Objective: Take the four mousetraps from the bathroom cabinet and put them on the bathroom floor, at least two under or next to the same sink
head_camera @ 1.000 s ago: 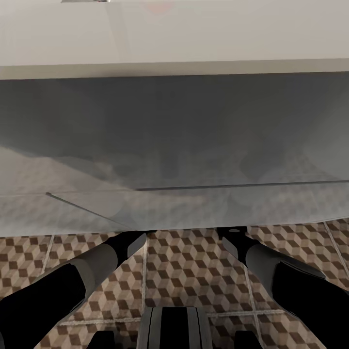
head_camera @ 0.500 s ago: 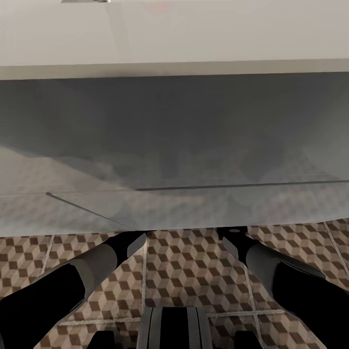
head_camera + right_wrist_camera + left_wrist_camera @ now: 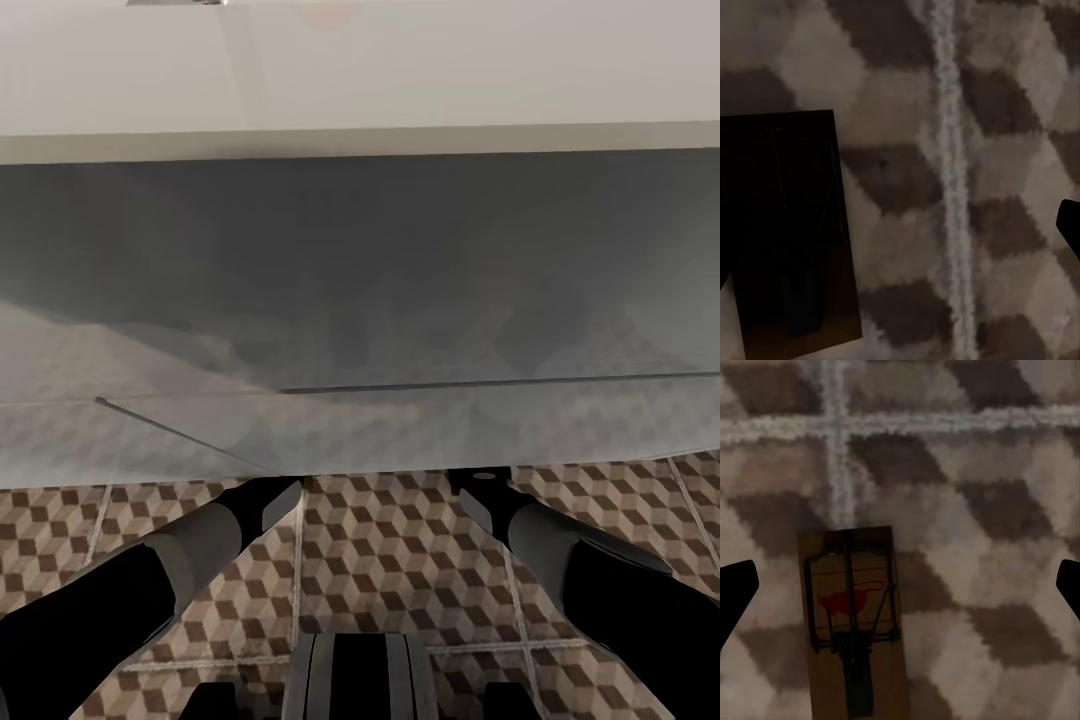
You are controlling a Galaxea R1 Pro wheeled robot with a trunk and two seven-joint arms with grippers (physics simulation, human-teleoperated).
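Head view is looking down on the white vanity front (image 3: 360, 280) of the bathroom sink, which is filling the upper two thirds of the frame in grey shade below a pale top edge. Below it, the bathroom floor (image 3: 400, 560) is showing its brown, beige and white cube tiles with pale grout lines. Both dark forearms are reaching from the lower corners toward the vanity's bottom edge, where their ends are passing out of sight.

Left wrist view is showing a mousetrap (image 3: 853, 622) lying flat on the cube tiles in the lower left of centre: a brown rectangular slab carrying dark wire parts and a red mark on its face, its upper end sitting just below a grout line. The left gripper (image 3: 900, 592) is standing wide apart, one black fingertip (image 3: 735, 589) at the left edge and one at the right edge, neither touching the trap and nothing held between them.

Right wrist view is showing a second mousetrap (image 3: 791, 225), deeply shadowed and almost black, lying flat on the tiles at the left of the frame, beside a vertical grout line. One dark fingertip (image 3: 1069, 221) is peeking in at the right edge, well apart from the trap; the right gripper is standing open.
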